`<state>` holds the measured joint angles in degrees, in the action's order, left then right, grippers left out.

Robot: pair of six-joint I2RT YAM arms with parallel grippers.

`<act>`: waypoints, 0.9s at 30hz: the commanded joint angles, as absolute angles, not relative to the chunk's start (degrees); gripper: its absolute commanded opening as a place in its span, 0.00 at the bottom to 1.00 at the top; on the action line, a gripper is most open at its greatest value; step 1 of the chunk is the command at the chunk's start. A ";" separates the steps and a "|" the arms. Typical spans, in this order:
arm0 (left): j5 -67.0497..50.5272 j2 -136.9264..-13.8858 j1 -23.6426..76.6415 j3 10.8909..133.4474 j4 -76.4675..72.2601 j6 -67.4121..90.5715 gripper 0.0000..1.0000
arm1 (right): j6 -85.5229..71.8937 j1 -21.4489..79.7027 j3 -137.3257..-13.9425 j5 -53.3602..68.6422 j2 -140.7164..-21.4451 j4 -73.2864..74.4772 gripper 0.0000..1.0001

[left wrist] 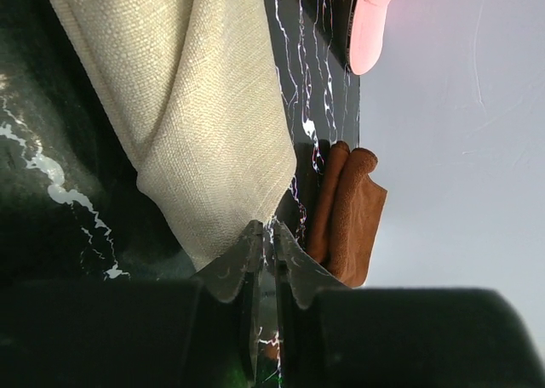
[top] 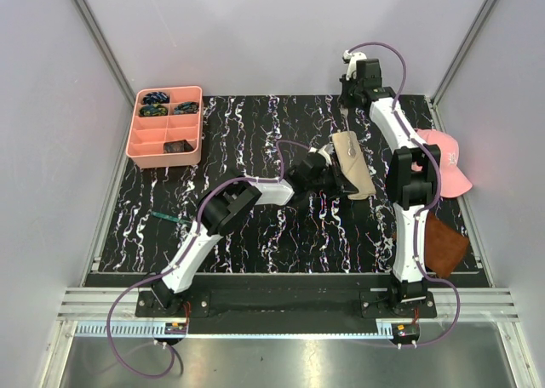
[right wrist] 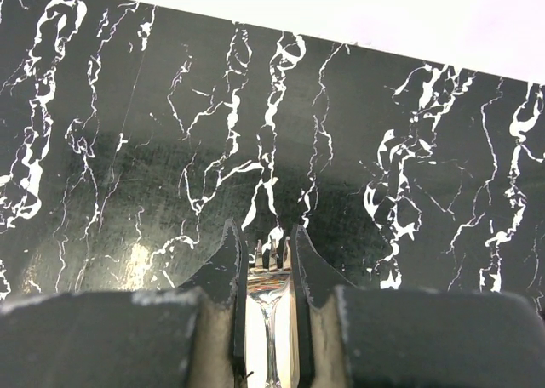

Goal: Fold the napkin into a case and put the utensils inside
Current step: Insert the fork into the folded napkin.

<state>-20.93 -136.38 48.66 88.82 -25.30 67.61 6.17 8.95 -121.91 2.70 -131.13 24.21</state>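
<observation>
Your right gripper (right wrist: 264, 235) pinches the fork (right wrist: 269, 316). Your left gripper (left wrist: 266, 233) sits pressed together at the edge of the folded napkin (top: 354, 168) mid-table; can't tell if cloth is caught. Slide the fork in low, along the fold.

The fork (right wrist: 269, 316) handle runs off the bottom edge and the napkin (left wrist: 196, 107) is cropped at top.

Left tool (left wrist: 266, 228) nearly closed at napkin (left wrist: 196, 107) edge.
</observation>
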 commanded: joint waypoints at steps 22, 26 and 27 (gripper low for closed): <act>-18.55 -136.76 48.25 87.01 -26.81 68.55 0.12 | 3.16 11.60 -109.17 -1.93 -123.14 22.41 0.00; -18.37 -136.76 48.34 87.10 -26.63 68.55 0.11 | 2.81 11.87 -106.96 -3.16 -121.55 21.62 0.00; -18.46 -136.76 48.43 87.19 -26.54 68.55 0.11 | 2.73 11.87 -106.79 -3.16 -121.64 21.62 0.00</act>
<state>-20.12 -136.38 48.58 87.50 -25.32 68.45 3.99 10.96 -107.77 -1.04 -126.30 23.66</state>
